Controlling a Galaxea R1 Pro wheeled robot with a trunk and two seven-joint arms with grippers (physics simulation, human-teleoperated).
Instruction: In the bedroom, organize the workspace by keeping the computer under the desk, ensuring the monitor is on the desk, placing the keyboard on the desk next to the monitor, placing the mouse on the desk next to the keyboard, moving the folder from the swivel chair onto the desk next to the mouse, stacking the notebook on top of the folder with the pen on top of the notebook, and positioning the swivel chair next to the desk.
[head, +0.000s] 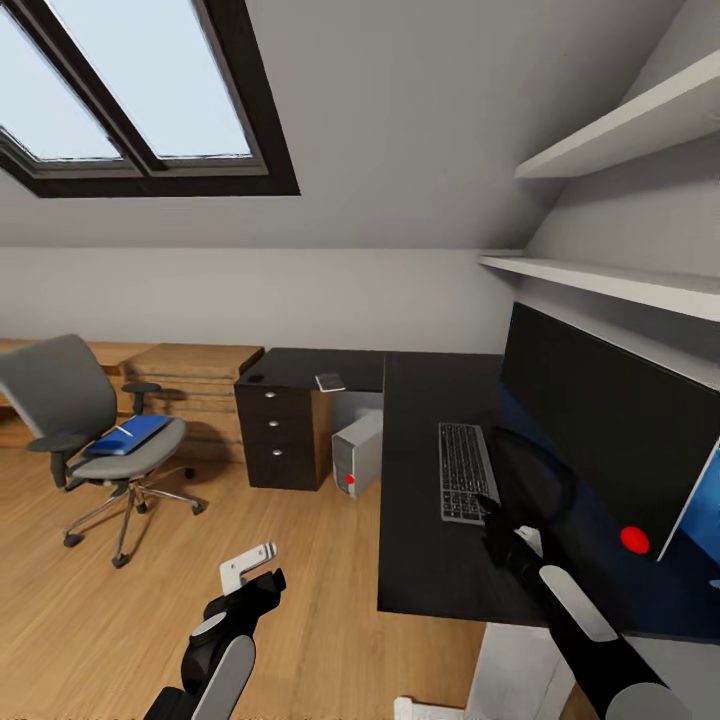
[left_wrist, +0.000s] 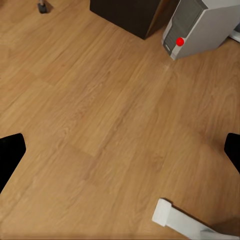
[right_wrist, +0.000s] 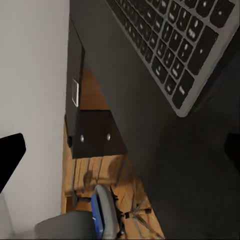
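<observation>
My right tool (head: 497, 520) spread wide, empty, centre-right over counter (head: 420, 560); risk: nudging keyboard (head: 463, 470) toward edge.

- Keyboard (head: 465, 470) flat on the desk (head: 420, 560), just left of the monitor (head: 610, 425).
- Computer (head: 357, 452) on the floor (head: 300, 620) under the desk, right of the drawers (head: 282, 435).
- Chair (head: 85, 430) well left of the desk, folder (head: 128, 435) and pen (head: 120, 430) on its seat.
</observation>
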